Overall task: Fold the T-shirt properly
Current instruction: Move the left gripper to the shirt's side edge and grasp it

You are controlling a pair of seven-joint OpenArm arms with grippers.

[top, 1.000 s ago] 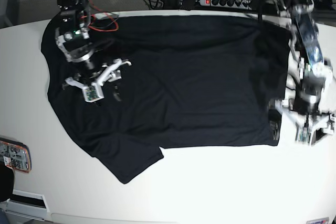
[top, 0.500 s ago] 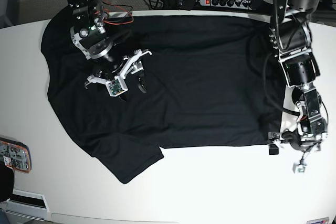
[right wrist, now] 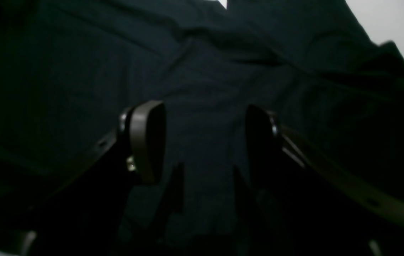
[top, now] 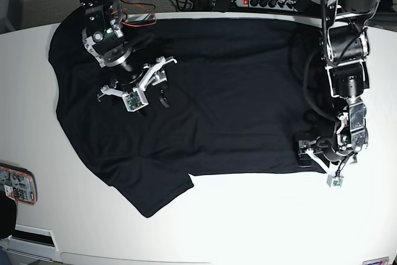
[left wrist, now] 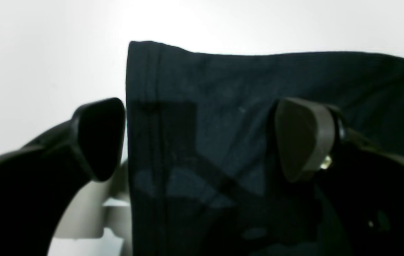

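Flat on the table (top: 260, 215) lies the T-shirt (top: 211, 91).

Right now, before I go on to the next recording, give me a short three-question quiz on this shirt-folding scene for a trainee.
1. True or false: the T-shirt is already folded in half.
2. Which gripper straddles a corner of the shirt's hem at the table edge of the cloth: A) left gripper, B) right gripper?
3. Fill in: in its own wrist view, the right gripper hangs over the cloth with its jaws ____.

Key
1. False: it lies spread flat, one sleeve pointing toward the near edge.
2. A: one finger is over bare table, the other over cloth.
3. Open, nothing between them.
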